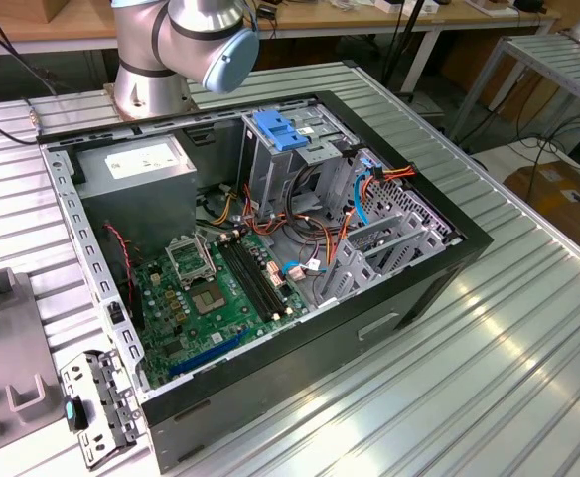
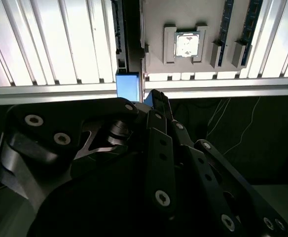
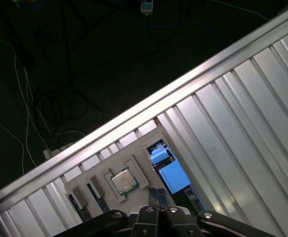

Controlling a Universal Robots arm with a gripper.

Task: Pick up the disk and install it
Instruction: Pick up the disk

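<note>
Gripper fingers drawn together, nothing between them, poised near the disk. Disk sits in a slot of the grey tray, beside a chip. Tray lies at the edge of the ribbed aluminium table. Beyond the edge is a dark floor with cables.

Open computer case on ribbed table; motherboard inside.

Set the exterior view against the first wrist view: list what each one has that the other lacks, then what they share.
Exterior view: the open computer case with its green motherboard, and the arm's base. First wrist view: the gripper, jaws shut, close to the disk, with a processor chip beside it. Shared: the ribbed metal table.
</note>
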